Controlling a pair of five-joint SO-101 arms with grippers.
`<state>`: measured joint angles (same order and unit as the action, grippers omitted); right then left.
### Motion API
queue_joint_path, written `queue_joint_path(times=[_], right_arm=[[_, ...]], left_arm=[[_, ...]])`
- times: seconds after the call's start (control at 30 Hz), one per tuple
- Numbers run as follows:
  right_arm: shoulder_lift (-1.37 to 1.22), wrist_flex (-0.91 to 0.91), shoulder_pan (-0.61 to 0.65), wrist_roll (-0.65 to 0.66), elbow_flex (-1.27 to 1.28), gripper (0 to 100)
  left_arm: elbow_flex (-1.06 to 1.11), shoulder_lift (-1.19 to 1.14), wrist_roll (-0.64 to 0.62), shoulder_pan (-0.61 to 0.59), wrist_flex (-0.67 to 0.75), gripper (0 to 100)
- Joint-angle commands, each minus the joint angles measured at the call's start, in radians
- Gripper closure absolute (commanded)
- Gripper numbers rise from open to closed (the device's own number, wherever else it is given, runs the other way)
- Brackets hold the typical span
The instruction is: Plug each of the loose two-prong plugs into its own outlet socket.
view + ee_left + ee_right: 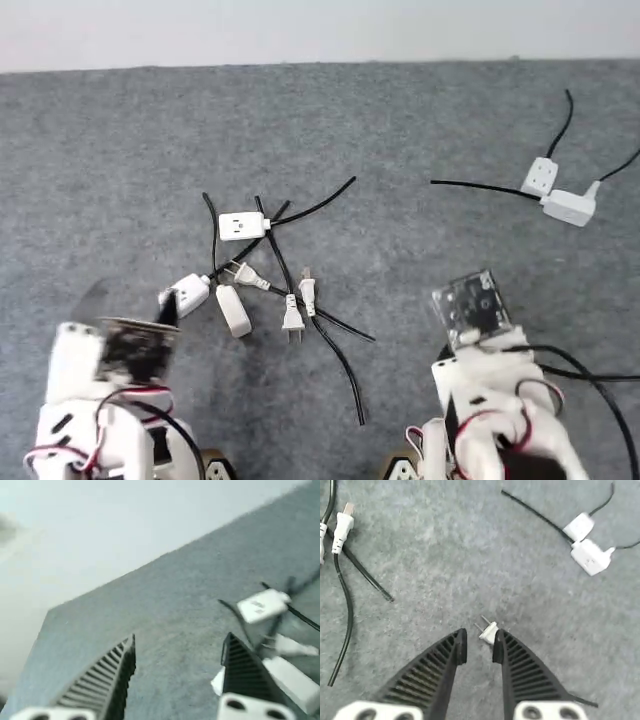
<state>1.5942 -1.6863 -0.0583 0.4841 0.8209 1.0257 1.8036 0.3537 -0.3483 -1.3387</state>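
Note:
My right gripper [479,641] hangs low over the grey carpet, open by a narrow gap. A small white two-prong plug [488,631] lies just off its fingertips against one finger [506,652], prongs pointing away. My left gripper [180,641] is partly open with nothing between its fingers, at the near left of the table [130,302]. Just beyond it is a cluster of white outlet sockets [240,225] [186,292] [233,310] and loose plugs [250,277] [292,318] [307,290] on black cords. One socket [262,605] shows ahead of the left gripper.
Two more white sockets [540,177] [570,207] with black cords lie at the far right, seen too in the right wrist view [579,526] [590,556]. Black cords [345,375] trail across the carpet between the arms. The carpet's far edge meets a pale wall.

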Motion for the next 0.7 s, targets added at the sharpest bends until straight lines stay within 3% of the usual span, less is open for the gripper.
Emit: queue_joint_path(times=[0.0, 0.2, 0.33, 0.57, 0.67], right_arm=[[0.064, 0.021, -0.001, 0.023, 0.002, 89.0], [0.119, 0.044, -0.001, 0.021, 0.002, 89.1], [0.133, 0.079, -0.010, 0.021, 0.002, 89.3], [0.131, 0.254, -0.179, 0.015, 0.091, 89.3], [0.130, 0.329, -0.214, -0.072, 0.186, 89.1]], left_arm=[[-0.024, 0.017, -0.133, -0.172, 0.101, 73], [0.077, 0.017, -0.394, -0.273, 0.236, 73], [0.107, 0.018, -0.468, -0.344, 0.333, 73], [0.104, 0.018, -0.701, -0.470, 0.348, 73], [0.104, 0.018, -0.741, -0.480, 0.388, 73]])
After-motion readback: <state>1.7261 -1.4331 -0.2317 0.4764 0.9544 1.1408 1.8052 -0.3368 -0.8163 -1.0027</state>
